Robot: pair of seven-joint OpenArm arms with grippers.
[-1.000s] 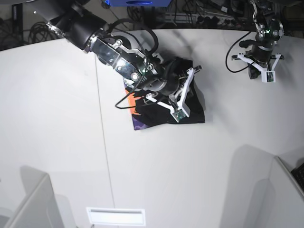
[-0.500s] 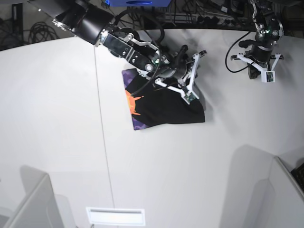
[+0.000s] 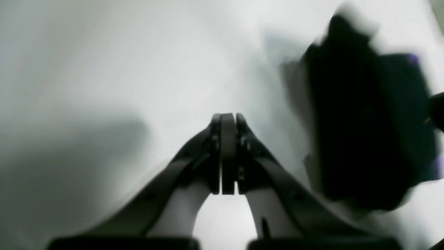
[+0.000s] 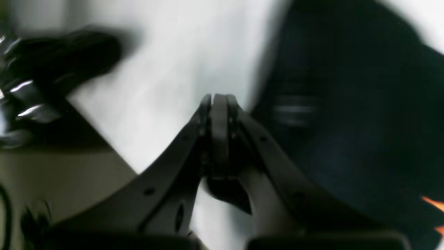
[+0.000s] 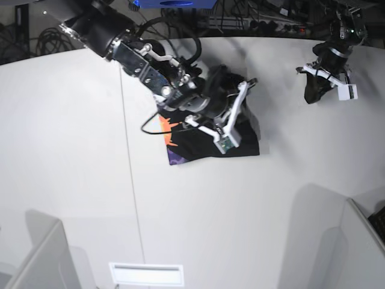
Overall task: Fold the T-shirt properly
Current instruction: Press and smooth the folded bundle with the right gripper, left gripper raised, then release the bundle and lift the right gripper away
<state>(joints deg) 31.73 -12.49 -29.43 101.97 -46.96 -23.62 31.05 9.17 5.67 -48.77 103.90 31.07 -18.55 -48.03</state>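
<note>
The right hand [image 5: 228,129] and its arm cover the T-shirt [image 5: 240,144] from above. Bare counter [image 5: 240,217] lies open all round it. The left hand [image 5: 328,84] hangs well apart.

2 black arms [image 5: 114,36]; white tool [image 5: 224,123] brackets; black cables.

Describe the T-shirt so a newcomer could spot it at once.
On the white table, look near the middle toward the far edge, under the right gripper. The T-shirt is the folded black cloth bundle there. Its orange and purple print along one edge marks it out as the only cloth on the table.
</note>
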